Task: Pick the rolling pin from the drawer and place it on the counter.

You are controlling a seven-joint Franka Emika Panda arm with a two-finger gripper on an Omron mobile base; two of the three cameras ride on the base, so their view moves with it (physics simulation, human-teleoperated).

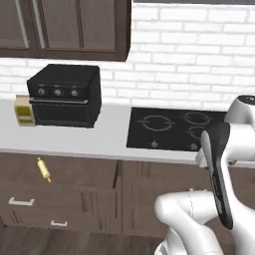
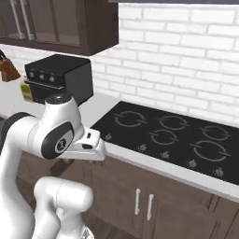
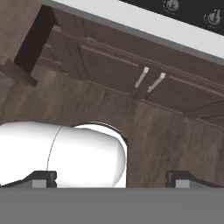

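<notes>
I see the rolling pin [image 1: 44,169] lying in the open drawer [image 1: 74,172] below the counter [image 1: 107,137]. Gripper [image 3: 112,179] fingers wide apart, holding nothing

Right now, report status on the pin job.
Claw open, empty, aimed at floor and cabinet doors. Rolling pin lying in open drawer, left of arm, untouched. Counter has free space beside toaster oven.

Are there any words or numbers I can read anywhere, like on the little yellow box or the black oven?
None can be read.
The small yellow box: it has a darker patch on its front, too blurred to read.
The black oven: three round knobs, no readable marks beside them.
The cooktop: ring outlines and knobs, no letters or numbers.
The round mark on the robot arm: a logo-like sign, too small to read.
</notes>
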